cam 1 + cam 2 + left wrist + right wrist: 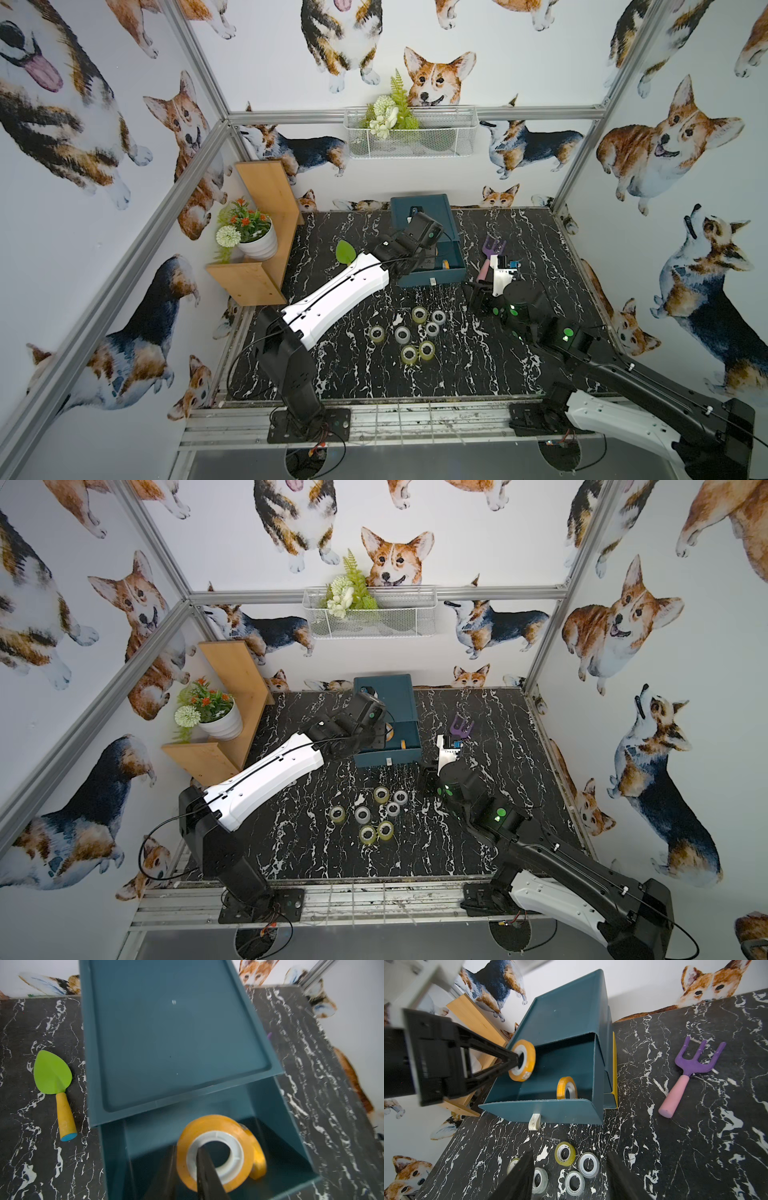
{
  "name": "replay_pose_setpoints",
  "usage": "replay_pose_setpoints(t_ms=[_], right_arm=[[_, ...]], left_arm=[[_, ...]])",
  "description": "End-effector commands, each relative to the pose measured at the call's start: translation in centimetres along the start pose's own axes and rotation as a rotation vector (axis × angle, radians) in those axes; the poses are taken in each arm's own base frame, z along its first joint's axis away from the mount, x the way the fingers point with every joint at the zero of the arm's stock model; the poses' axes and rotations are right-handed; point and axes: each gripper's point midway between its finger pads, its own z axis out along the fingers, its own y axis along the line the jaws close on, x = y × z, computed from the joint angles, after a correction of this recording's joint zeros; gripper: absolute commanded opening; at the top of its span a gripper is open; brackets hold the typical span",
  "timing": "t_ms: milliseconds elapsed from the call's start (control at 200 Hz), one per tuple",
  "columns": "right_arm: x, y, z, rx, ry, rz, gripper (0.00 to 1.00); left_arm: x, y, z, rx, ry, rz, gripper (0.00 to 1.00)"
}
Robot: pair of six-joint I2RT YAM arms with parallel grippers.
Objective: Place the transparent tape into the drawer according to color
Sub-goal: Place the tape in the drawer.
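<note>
Transparent tape, orange roll (522,1060): pinched by the left gripper (517,1059), one finger through the pale core and the other outside the rim, held over the pulled-out topmost drawer (550,1111) of the teal chest (571,1014). Second orange roll (566,1090): on edge inside that drawer, near its front wall. Seven loose rolls (402,334): four yellow-green and three greyish-clear, lying flat in a cluster on the black marble tabletop (353,374) in front of the drawer. The right wrist view shows only five, two of them partly behind fingers. Right gripper (570,1154): jaws apart, empty, near the cluster. The grip reads only in the wrist views; in both top views the left arm covers most of it. Green trowel (53,1072): whole in the left wrist view, half hidden under the arm from above. Purple rake (695,1059): whole in the right wrist view. Yellow strip (614,1068) along the chest's side: cannot be identified.
</note>
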Motion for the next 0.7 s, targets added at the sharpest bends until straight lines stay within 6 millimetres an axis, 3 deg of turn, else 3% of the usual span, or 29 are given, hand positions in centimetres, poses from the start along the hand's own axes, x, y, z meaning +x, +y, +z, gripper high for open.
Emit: replay_pose_setpoints(t_ms=[0, 125, 245, 410, 435, 556, 691], right_arm=[[-0.1, 0.9, 0.3, -0.04, -0.004, 0.006, 0.6], [0.2, 1.4, 0.6, -0.066, 0.005, 0.007, 0.62], [0.9, 1.8, 1.2, -0.09, 0.02, 0.012, 0.69], [1.8, 3.2, 2.2, -0.154, 0.052, 0.033, 0.72], [2.0, 3.4, 2.5, -0.16, 0.058, 0.037, 0.72], [2.7, 4.0, 4.0, -0.168, 0.08, 0.056, 0.72], [2.5, 4.5, 5.1, -0.164, 0.07, 0.088, 0.71]], left_arm=[[0.6, 0.0, 1.1, -0.006, 0.025, 0.027, 0.12], [1.3, 0.6, 1.7, -0.026, 0.041, 0.029, 0.26], [0.7, 1.0, 0.8, -0.002, 0.015, 0.002, 0.42], [-1.2, 0.6, -1.6, 0.047, -0.049, -0.028, 0.53], [-2.1, 0.6, -3.2, 0.069, -0.086, -0.04, 0.53], [-4.5, 1.2, -6.1, 0.085, -0.195, -0.069, 0.68], [-6.8, 4.0, -5.9, 0.031, -0.26, -0.105, 0.75]])
